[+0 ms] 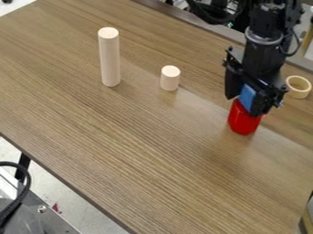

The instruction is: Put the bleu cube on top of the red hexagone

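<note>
Blue cube (246, 95) gripped by the end effector (247, 99), right over the red hexagonal prism (243, 120) at three o'clock; off-centre release could topple it!

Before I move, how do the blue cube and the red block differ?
The blue cube is up in the claw; the red block stands below it on the table.
The cube is largely covered by the claw, while the block's lower part is in plain view.
Both are strongly coloured.
</note>
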